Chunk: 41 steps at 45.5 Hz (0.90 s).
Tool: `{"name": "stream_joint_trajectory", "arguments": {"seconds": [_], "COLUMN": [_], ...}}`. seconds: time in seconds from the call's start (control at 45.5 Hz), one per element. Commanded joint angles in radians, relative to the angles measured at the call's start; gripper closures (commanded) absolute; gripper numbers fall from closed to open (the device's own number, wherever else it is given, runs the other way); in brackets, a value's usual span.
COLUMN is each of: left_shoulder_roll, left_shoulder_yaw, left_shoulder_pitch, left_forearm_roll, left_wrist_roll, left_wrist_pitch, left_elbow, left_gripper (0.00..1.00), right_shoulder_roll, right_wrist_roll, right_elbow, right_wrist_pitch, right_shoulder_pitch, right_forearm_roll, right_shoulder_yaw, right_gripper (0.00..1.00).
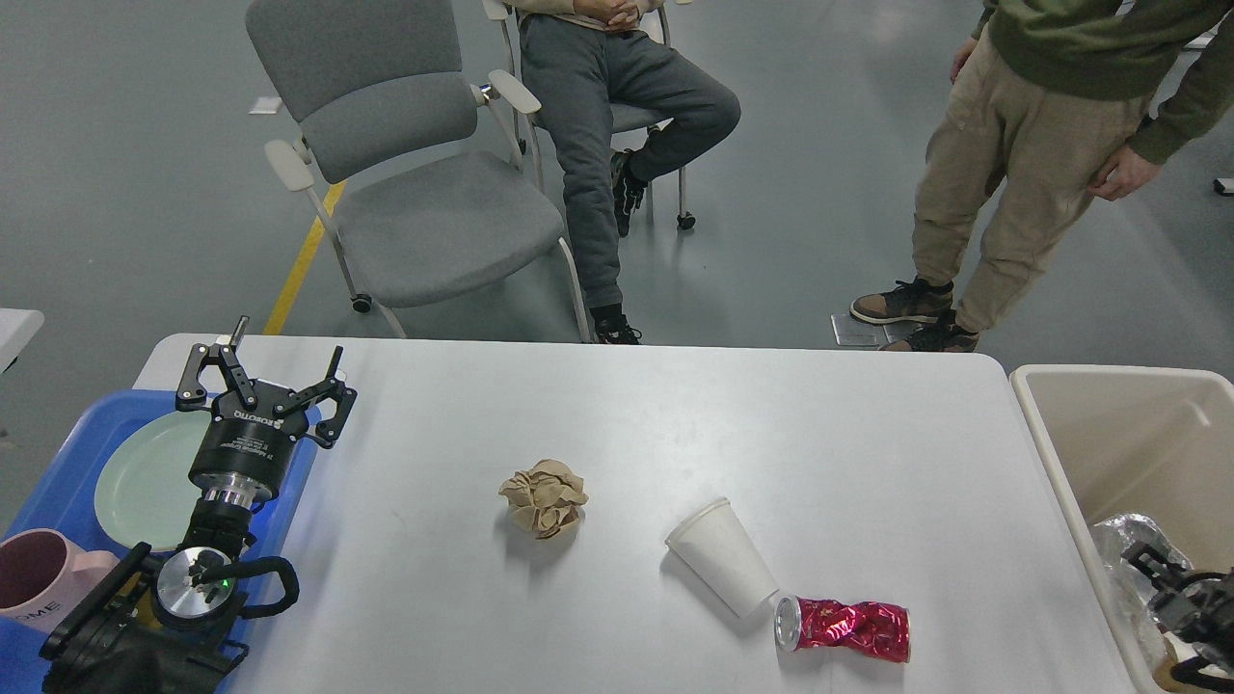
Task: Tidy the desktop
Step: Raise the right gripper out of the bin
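Note:
The white desktop (598, 405) holds a crumpled brown paper ball (545, 496) near its middle. To the right of it a white paper cup (723, 557) lies on its side, and a crushed red can (844, 628) lies just beyond the cup's base. My left gripper (286, 345) stands open and empty over the desktop's left edge, far from all three. At the bottom right, my right gripper (1168, 581) is inside the beige bin, dark and partly cut off, so its fingers cannot be told apart.
A blue tray (58, 453) at the left carries a pale green plate (145, 477) and a pink mug (39, 578). The beige bin (1118, 424) at the right holds crumpled foil (1123, 540). Beyond the table are a grey chair (424, 193) and two people.

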Motion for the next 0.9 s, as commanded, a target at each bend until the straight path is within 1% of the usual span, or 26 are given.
{"name": "stream_joint_trajectory", "arguments": {"seconds": [0.0,0.154,0.176,0.198,0.329,0.395,0.549,0.681,0.878], "left_shoulder_roll": [0.0,0.0,0.0,-0.001,-0.001,-0.001,-0.001,-0.001,-0.001], "left_shoulder_yaw": [0.0,0.0,0.0,0.0,0.0,0.0,0.0,0.0,0.0], "left_shoulder_pitch": [-0.002,-0.002,0.0,-0.002,-0.002,-0.002,-0.002,-0.002,0.0], "left_forearm_roll": [0.0,0.0,0.0,0.0,0.0,0.0,0.0,0.0,0.0], "left_wrist_roll": [0.001,0.001,0.001,0.001,0.001,0.001,0.001,0.001,0.001], "left_wrist_pitch": [0.0,0.0,0.0,0.0,0.0,0.0,0.0,0.0,0.0], "left_elbow": [0.0,0.0,0.0,0.0,0.0,0.0,0.0,0.0,0.0], "left_gripper": [0.03,0.03,0.03,0.03,0.03,0.03,0.03,0.03,0.03], "right_shoulder_roll": [-0.088,-0.15,-0.158,-0.177,-0.184,-0.171,-0.122,-0.05,0.0], "right_wrist_roll": [0.0,-0.002,-0.002,-0.003,-0.002,-0.003,-0.003,-0.003,-0.003], "right_elbow": [0.135,0.298,0.322,0.388,0.566,0.675,0.884,1.025,1.126], "right_wrist_pitch": [0.018,0.095,0.112,0.156,0.254,0.274,0.29,0.38,0.547], "right_shoulder_pitch": [0.122,0.344,0.375,0.446,0.678,0.769,0.965,1.123,1.277], "right_forearm_roll": [-0.04,-0.185,-0.2,-0.229,-0.246,-0.246,-0.241,-0.24,-0.237], "right_shoulder_yaw": [-0.022,-0.078,-0.087,-0.119,-0.242,-0.297,-0.352,-0.406,-0.406], "right_gripper": [0.0,0.0,0.0,0.0,0.0,0.0,0.0,0.0,0.0]}}
